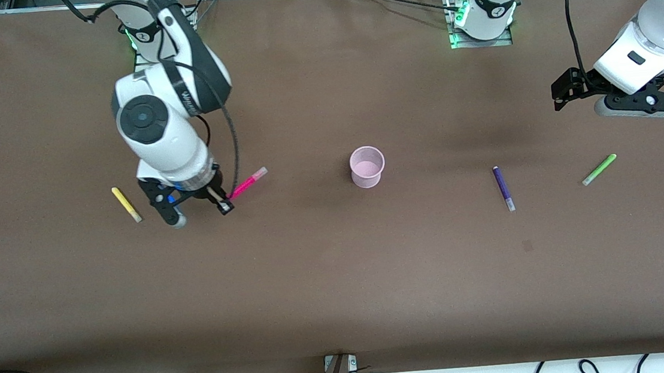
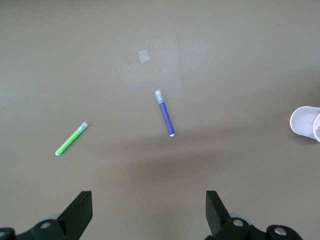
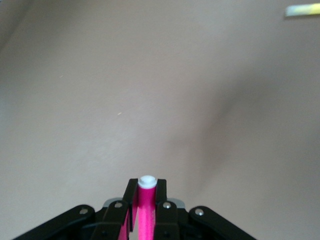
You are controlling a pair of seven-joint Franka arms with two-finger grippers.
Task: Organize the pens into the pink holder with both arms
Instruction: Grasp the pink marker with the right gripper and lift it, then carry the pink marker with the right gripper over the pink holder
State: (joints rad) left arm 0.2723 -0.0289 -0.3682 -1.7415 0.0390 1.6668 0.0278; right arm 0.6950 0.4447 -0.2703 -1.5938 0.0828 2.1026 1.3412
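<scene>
Magenta pen (image 1: 246,185) is sitting pinched between the fingers of the right gripper (image 1: 222,205), its pale end sticking out away from the fingertips toward the pink holder (image 1: 367,166); in the right wrist view the pen (image 3: 145,207) is running straight up between both pads, white tip poking past them. Right gripper is hanging over the table (image 1: 340,282) at the right arm's end. Yellow pen (image 1: 126,204) is lying flat on the table well below those fingers, off to one side. Holder is standing upright mid-table, well apart from both grippers. Left gripper (image 2: 150,212) is hovering with fingers spread wide, nothing between them; purple pen (image 2: 165,113) and green pen (image 2: 70,139) are lying on the table below, past the fingertips, apart from each other.
</scene>
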